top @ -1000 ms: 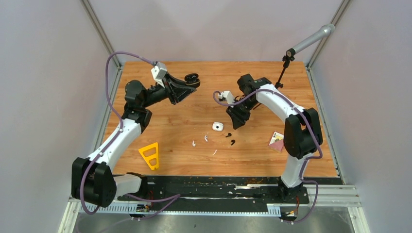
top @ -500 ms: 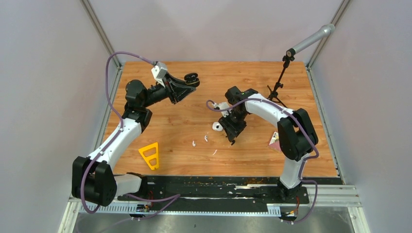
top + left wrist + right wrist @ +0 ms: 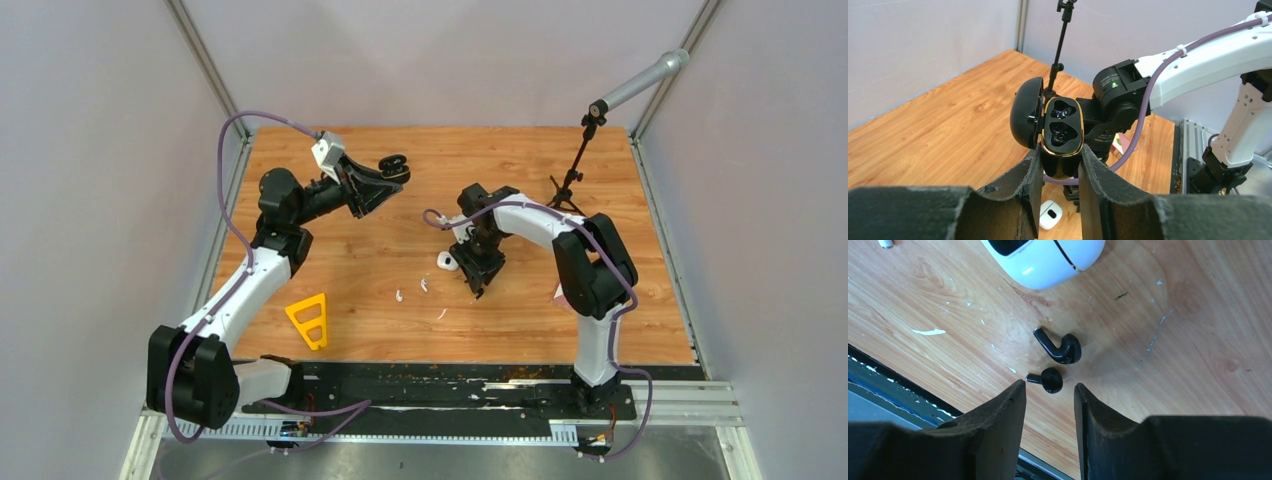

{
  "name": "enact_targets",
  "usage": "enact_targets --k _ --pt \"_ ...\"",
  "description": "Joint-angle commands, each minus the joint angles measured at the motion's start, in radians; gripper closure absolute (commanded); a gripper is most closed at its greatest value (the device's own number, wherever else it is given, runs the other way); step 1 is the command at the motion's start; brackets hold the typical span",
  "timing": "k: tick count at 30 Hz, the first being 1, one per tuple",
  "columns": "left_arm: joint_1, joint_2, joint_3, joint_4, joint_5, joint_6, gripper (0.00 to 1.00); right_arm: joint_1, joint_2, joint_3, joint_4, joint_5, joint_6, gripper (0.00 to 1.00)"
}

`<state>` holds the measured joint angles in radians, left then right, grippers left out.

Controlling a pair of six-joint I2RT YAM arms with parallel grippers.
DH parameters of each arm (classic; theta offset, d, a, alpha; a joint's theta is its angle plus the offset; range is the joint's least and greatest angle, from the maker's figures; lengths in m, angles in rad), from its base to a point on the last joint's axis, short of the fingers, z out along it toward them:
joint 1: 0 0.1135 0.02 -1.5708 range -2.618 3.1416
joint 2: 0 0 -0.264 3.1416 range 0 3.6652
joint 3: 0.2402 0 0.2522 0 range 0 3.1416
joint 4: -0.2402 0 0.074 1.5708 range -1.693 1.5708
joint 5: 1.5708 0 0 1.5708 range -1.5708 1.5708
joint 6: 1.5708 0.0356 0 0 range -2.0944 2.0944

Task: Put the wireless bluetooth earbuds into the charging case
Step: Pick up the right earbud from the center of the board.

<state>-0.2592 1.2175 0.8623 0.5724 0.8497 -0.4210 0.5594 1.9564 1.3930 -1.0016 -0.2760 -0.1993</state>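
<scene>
My left gripper [image 3: 385,178] is shut on a black charging case [image 3: 393,166] and holds it in the air at the back left. In the left wrist view the case [image 3: 1063,130] stands between the fingers with its lid open and both wells empty. My right gripper [image 3: 478,283] is open and low over the table. In the right wrist view two black earbuds [image 3: 1060,347] [image 3: 1050,380] lie on the wood just ahead of the open fingertips [image 3: 1048,387]. Two white earbuds [image 3: 400,296] [image 3: 424,285] lie left of it. A white case [image 3: 447,261] [image 3: 1043,257] lies beside the right gripper.
A thin white sliver [image 3: 441,313] lies near the front. A yellow triangular piece [image 3: 309,320] sits at the front left. A pink card [image 3: 560,291] shows behind the right arm. A microphone stand [image 3: 575,165] stands at the back right.
My right arm has moved down from the table's middle to just above the black earbuds beside the white case. The left gripper with the black case has hardly moved.
</scene>
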Motion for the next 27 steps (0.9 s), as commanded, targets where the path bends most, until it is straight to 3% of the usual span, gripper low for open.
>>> enact_targets --k 1,8,19,27 --pt "0.005 -0.035 -0.013 0.039 -0.004 0.002 1.00 0.012 0.015 0.047 0.019 0.010 0.017 0.60" --pt "0.005 -0.042 -0.020 0.046 -0.003 0.001 1.00 0.026 0.037 0.037 0.023 0.032 0.023 0.67" --pt "0.005 -0.048 -0.028 0.061 -0.007 0.001 1.00 0.039 0.052 0.024 0.017 0.063 0.023 0.68" --pt "0.005 -0.050 -0.034 0.066 -0.010 0.001 1.00 0.051 0.053 0.021 0.012 0.092 0.023 0.75"
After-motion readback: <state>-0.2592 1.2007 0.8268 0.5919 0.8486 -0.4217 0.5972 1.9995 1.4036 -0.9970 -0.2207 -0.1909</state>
